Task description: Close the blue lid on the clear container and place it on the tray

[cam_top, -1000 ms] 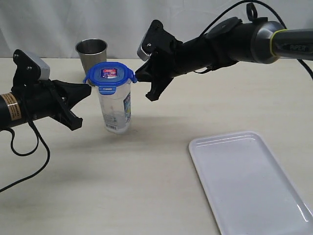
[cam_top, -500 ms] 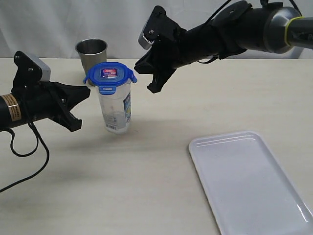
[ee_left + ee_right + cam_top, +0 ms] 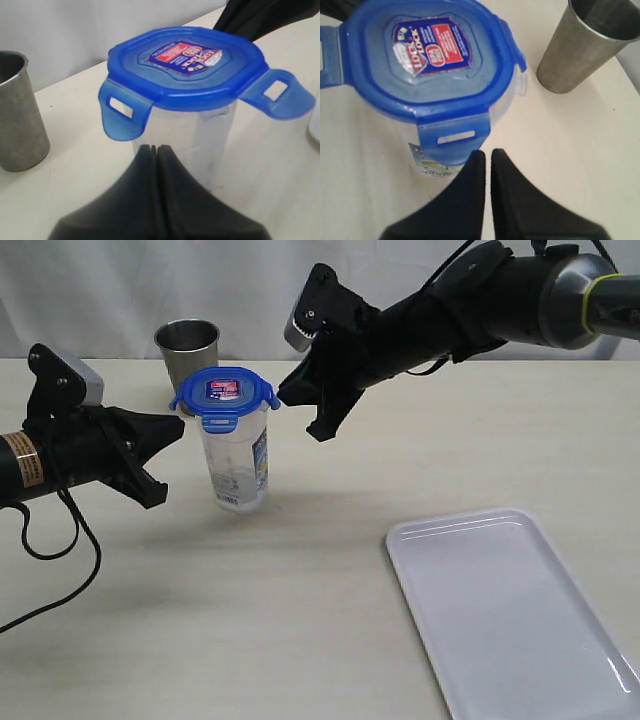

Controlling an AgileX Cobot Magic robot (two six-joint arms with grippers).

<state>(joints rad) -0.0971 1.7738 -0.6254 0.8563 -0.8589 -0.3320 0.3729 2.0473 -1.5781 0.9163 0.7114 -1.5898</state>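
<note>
The clear container (image 3: 236,462) stands upright on the table with the blue lid (image 3: 224,392) resting on its rim. In the left wrist view the lid (image 3: 187,65) has two tabs flaring outward over the container (image 3: 185,137). My left gripper (image 3: 183,427) is shut and empty, its tip just left of the container wall below the lid. My right gripper (image 3: 284,392) is shut and empty at the lid's right edge. In the right wrist view its tips (image 3: 485,152) sit just below a folded-down tab of the lid (image 3: 425,55). The white tray (image 3: 510,610) lies at the front right.
A grey steel cup (image 3: 187,348) stands just behind the container, also visible as the cup (image 3: 17,115) beside the left gripper and the cup (image 3: 585,45) in the right wrist view. A white curtain backs the table. Cables trail from the left arm.
The right arm's rear section has risen; its tip lifted briefly, then came back down beside the lid's right edge. The left arm, container and lid have not moved.
</note>
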